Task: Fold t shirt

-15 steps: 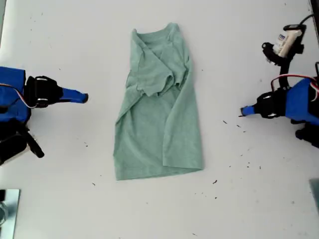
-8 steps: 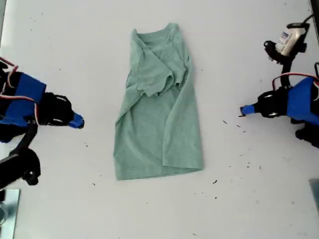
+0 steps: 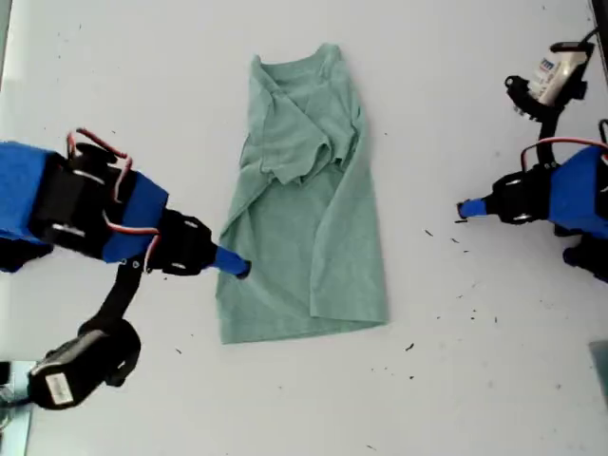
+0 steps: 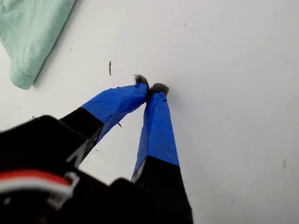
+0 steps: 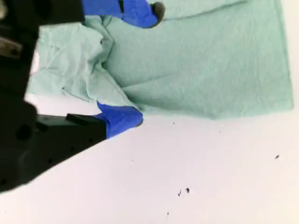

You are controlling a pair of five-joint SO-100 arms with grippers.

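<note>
My second gripper [image 5: 140, 65] is open wide, with one blue fingertip [image 5: 148, 13] over the green t shirt [image 5: 205, 60] and the other at its edge. The t shirt [image 3: 304, 204] lies flat on the white table [image 3: 475, 380], folded long and thin. My first gripper [image 4: 150, 88] is closed tight, tips touching, holding nothing. The t shirt is well apart from my first gripper.

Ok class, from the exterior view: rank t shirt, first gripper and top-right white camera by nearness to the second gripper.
1. t shirt, centre, at my second gripper's jaws.
2. my first gripper, exterior view's right.
3. white camera, exterior view's upper right.
</note>
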